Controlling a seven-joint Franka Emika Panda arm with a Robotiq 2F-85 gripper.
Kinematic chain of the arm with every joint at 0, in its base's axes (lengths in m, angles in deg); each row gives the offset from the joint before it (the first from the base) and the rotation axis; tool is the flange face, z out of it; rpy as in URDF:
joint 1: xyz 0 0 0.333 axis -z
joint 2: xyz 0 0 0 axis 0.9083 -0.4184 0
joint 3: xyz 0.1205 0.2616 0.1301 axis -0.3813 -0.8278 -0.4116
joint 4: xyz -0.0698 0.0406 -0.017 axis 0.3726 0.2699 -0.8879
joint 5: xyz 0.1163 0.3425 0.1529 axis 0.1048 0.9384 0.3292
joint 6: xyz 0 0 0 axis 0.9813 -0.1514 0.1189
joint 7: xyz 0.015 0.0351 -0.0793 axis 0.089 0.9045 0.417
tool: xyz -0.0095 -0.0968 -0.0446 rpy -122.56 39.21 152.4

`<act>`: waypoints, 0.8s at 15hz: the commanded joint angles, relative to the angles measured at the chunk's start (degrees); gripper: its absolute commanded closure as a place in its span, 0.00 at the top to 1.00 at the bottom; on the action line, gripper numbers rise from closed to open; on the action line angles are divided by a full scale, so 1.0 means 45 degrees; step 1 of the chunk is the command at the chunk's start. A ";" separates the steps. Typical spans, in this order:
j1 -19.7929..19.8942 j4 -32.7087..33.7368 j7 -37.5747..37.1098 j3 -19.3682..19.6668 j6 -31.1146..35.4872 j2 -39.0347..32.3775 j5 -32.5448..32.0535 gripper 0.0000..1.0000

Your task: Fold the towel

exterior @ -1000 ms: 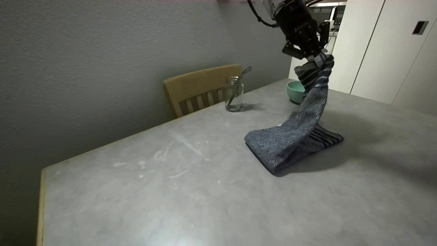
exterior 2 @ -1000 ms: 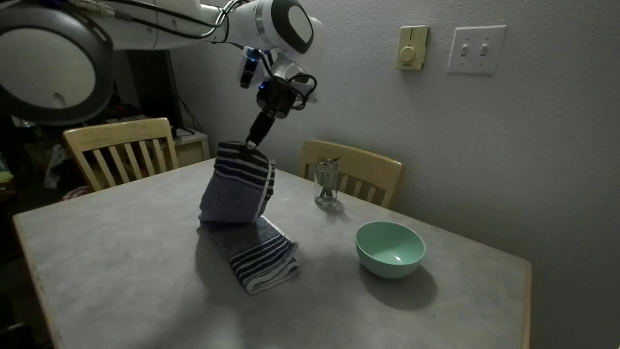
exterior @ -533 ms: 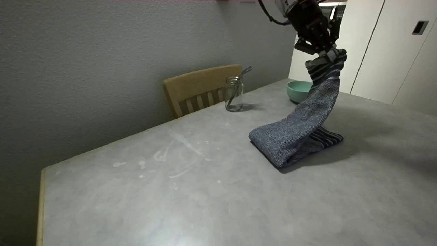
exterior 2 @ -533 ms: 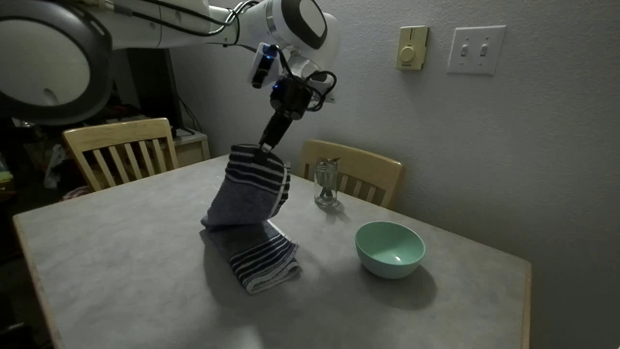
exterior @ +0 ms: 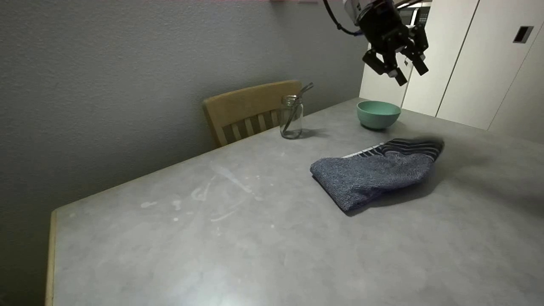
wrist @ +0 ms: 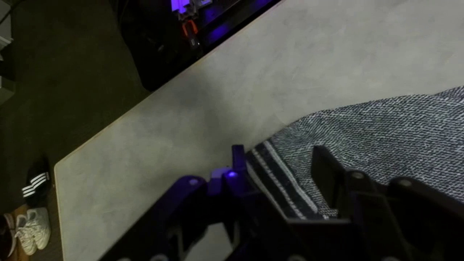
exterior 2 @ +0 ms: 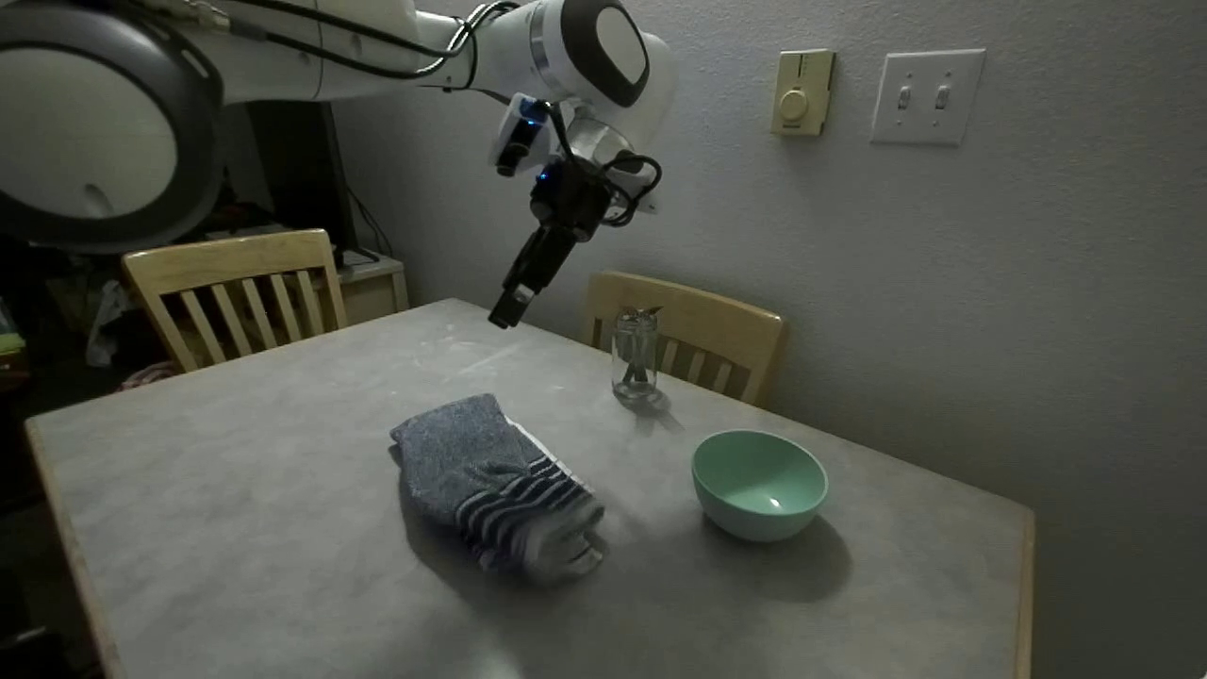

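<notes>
plainly, the pincer [exterior: 410, 75] hangs above the towel [exterior: 372, 172], clear of it, its fingers [exterior: 400, 79] spread well apart.

Flecked blue-grey towel [exterior 2: 453, 443] striped dark and white, black hand [exterior: 411, 74], mint-green bowl [exterior 2: 759, 490], mottled grey tabletop [exterior 2: 236, 471]

2 exterior views slanting down across table [exterior: 170, 246], sharing towel [exterior 2: 490, 483], wrist view nearer

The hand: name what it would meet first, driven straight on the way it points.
Probably the tabletop beside the towel: the hand seems to slant past the towel's striped end. Depth is unclear, so it might clip the towel first.
</notes>
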 commanded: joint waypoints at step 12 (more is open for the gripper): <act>-0.1066 0.0178 -0.6406 -0.0505 -0.2639 0.1995 0.2355 1.00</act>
